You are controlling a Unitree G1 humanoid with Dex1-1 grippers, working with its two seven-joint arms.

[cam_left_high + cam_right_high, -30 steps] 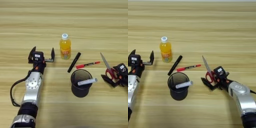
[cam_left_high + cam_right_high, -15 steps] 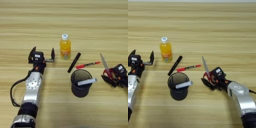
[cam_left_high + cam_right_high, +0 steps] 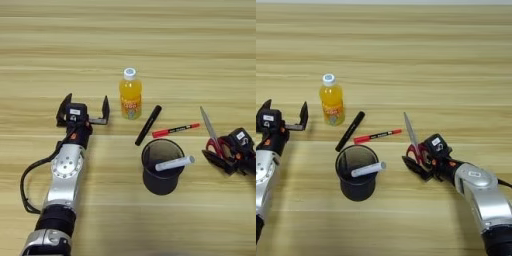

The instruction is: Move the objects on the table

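Wood table (image 3: 200, 45): cup (image 3: 161, 174), juice btl (image 3: 130, 95), scissors (image 3: 412, 137), red pen (image 3: 175, 130), blk marker (image 3: 148, 125).

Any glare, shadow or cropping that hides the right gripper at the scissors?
Left eye view: right gripper sits near the frame edge, arm cropped. Right eye view: whole gripper shows at the scissors; lighting even, soft shadows, no glare, but the black fingers blur over the red handles.

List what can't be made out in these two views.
- Right end effector: it sits over the scissors handles, covering them, so grip and contact can't be told; in the left eye view the picture's right edge cuts off its arm.
- Cup: its dark inside hides the lower end of the marker.
- Bottle label and pen print: too small to read.
- Left arm: bottom edge cuts it off in the left eye view, left edge in the right eye view.
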